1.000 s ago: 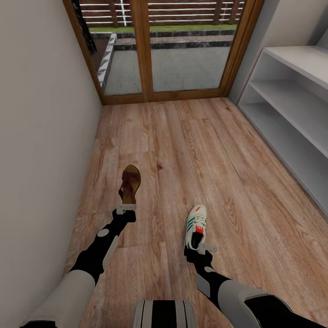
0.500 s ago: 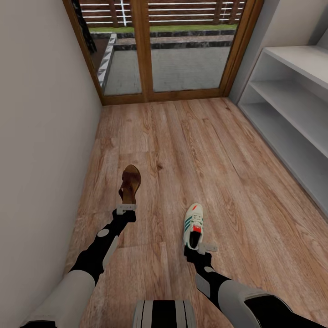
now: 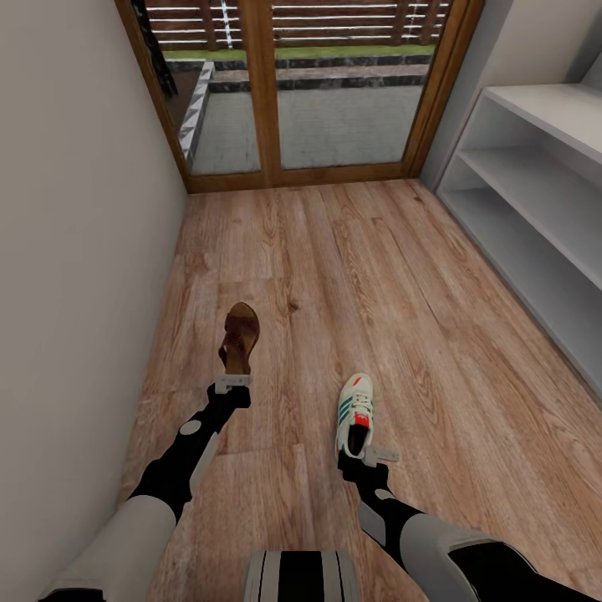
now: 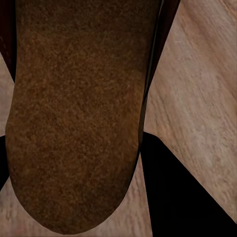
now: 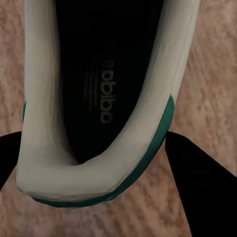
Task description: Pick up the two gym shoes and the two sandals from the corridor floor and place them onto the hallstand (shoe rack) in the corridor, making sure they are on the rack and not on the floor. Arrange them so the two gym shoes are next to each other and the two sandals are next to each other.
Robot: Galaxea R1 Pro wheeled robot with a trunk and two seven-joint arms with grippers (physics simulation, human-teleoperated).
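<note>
- Two pieces of footwear, one at the tip of each claw: a brown sandal (image 3: 240,336) directly ahead of the left claw (image 3: 232,383), and a white sneaker (image 3: 354,412) directly ahead of the right claw (image 3: 368,456).
- Left claw: pinching the heel end of the sandal, judged from the left wrist view, where the suede-like footbed (image 4: 74,113) runs out from between the dark fingers (image 4: 182,197).
- Right claw: set at the sneaker's heel; the right wrist view shows the heel collar (image 5: 94,182) between the fingers (image 5: 207,192), so it appears pinched there.
- Handling, sandal: probably light, flat and somewhat flexible; a heel-end hold leaves the toe free to droop.
- Handling, sneaker: likely light with a firm heel cup, a sound place to hold; the smooth upper may slip.
- Floor (image 3: 401,318): wood-grain planks, level and bare ahead of both claws.
- Room: a narrow corridor, plain wall (image 3: 75,209) beside the left claw, white shoe rack (image 3: 535,192) well apart, off beyond the right claw, glazed door (image 3: 293,92) far ahead.
</note>
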